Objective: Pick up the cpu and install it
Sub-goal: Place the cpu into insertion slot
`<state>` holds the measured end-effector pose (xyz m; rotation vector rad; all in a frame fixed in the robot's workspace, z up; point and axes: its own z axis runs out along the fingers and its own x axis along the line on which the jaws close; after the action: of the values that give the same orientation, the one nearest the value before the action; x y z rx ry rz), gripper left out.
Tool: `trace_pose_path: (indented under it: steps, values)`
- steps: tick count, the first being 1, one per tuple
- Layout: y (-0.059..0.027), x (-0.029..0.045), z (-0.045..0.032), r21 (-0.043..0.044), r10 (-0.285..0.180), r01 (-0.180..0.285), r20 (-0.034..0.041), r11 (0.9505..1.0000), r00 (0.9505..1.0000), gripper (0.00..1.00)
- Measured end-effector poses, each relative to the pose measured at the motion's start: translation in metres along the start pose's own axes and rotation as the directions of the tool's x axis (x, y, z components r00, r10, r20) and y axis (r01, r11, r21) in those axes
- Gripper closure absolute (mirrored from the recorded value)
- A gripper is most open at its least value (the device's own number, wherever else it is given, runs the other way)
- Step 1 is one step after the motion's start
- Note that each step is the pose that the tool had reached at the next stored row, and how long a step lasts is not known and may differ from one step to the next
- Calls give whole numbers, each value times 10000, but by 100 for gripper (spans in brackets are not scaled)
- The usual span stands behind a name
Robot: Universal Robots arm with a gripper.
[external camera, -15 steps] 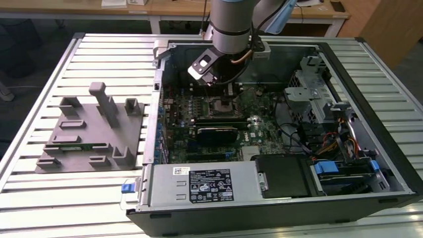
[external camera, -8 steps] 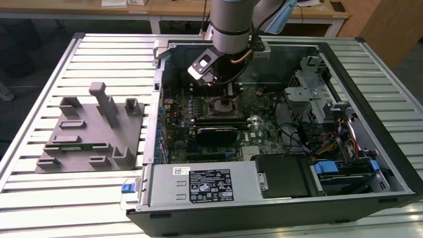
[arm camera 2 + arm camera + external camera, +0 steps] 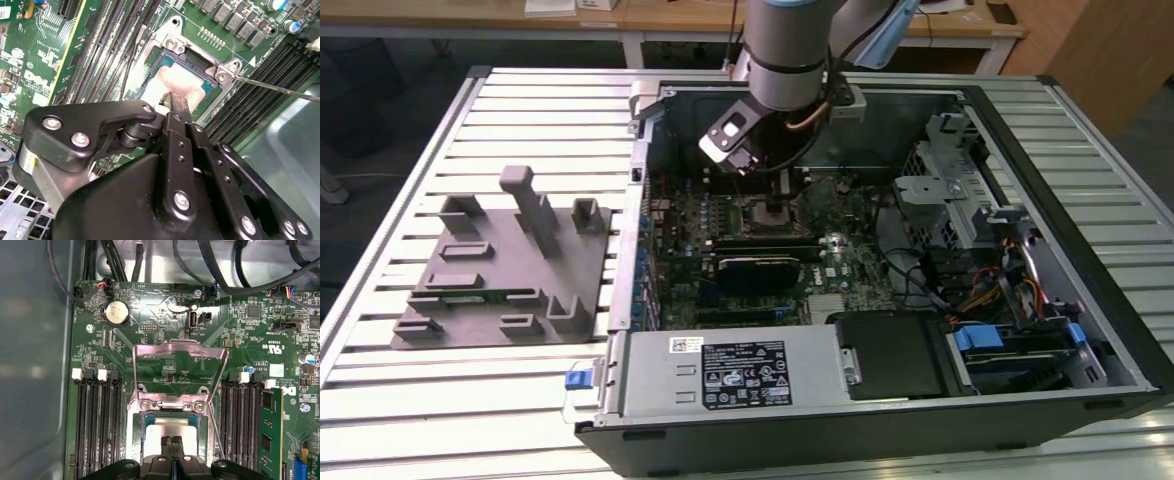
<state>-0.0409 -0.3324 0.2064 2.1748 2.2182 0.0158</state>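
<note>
Cpu, the small silvery-white square chip (image 3: 159, 432), lies flat inside the grey metal socket frame (image 3: 172, 405). The black metal claw (image 3: 172, 441) is squeezed shut, its tips right over the chip. It is best to go gently and straight down, and keep the chip level.

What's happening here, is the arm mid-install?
The arm reaches into the open computer case, with its end effector over the motherboard's socket. The cpu already lies in the socket, silvery top up. The fingers are closed together at the middle of it; whether they press on it I cannot tell. The socket's metal retention frame is flipped up, not closed over the chip. The grey tray sits outside the case, on the exterior view's left.
</note>
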Motion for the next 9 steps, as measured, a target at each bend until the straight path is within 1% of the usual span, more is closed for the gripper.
trace_pose_path:
  steps: [9]
  values:
    - [-24,1,48,-3,-89,89,-4,10000,10000,89]
